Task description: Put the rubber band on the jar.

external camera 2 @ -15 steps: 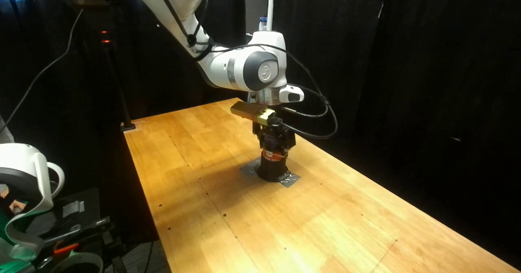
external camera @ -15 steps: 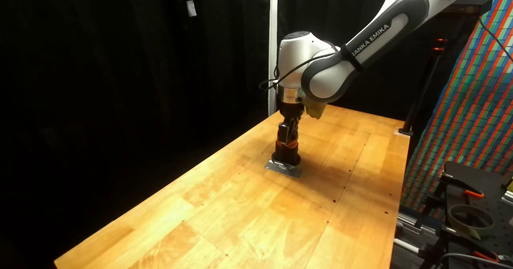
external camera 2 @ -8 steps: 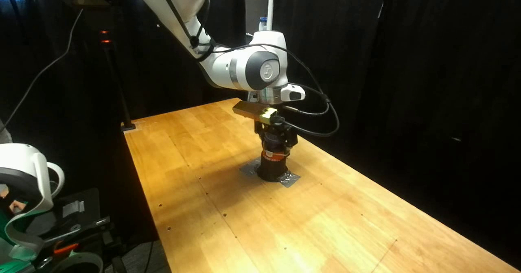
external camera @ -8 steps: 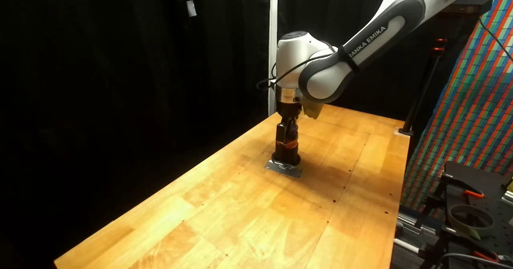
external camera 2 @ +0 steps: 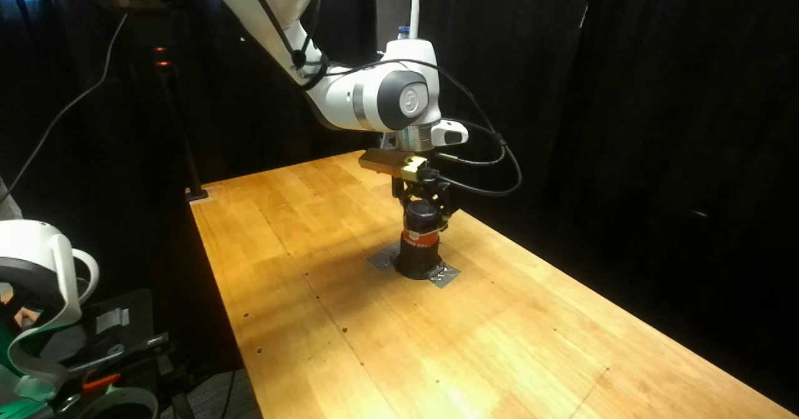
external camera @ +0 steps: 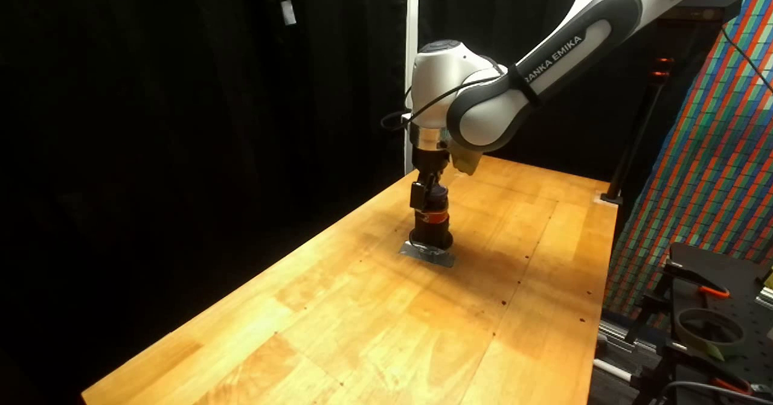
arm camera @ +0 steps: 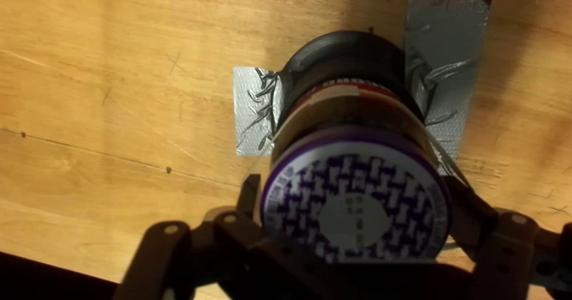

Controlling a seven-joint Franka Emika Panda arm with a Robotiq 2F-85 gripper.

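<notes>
1. Two thin strands of the rubber band [arm camera: 450,162] are seen in the wrist view, drawn from the sides of the jar [external camera 2: 420,235] toward the fingers [arm camera: 248,195].

2. The jar is stood upright on a black base [external camera 2: 417,264], fixed to the table [external camera 2: 499,344] with grey tape [arm camera: 456,34].

3. The jaws are held well apart, one at each side of the purple lid [arm camera: 353,221], and nothing is clenched between them; whether the jar is touched cannot be told.

4. The step in hand is judged to be the looping: the band seems to be hooked around the jar's side away from the gripper [arm camera: 355,188], though its full course is hidden.

5. Next, the spread probably needs to be eased and the band slipped off the fingers; by an early lift it could be dragged over the lid.
</notes>
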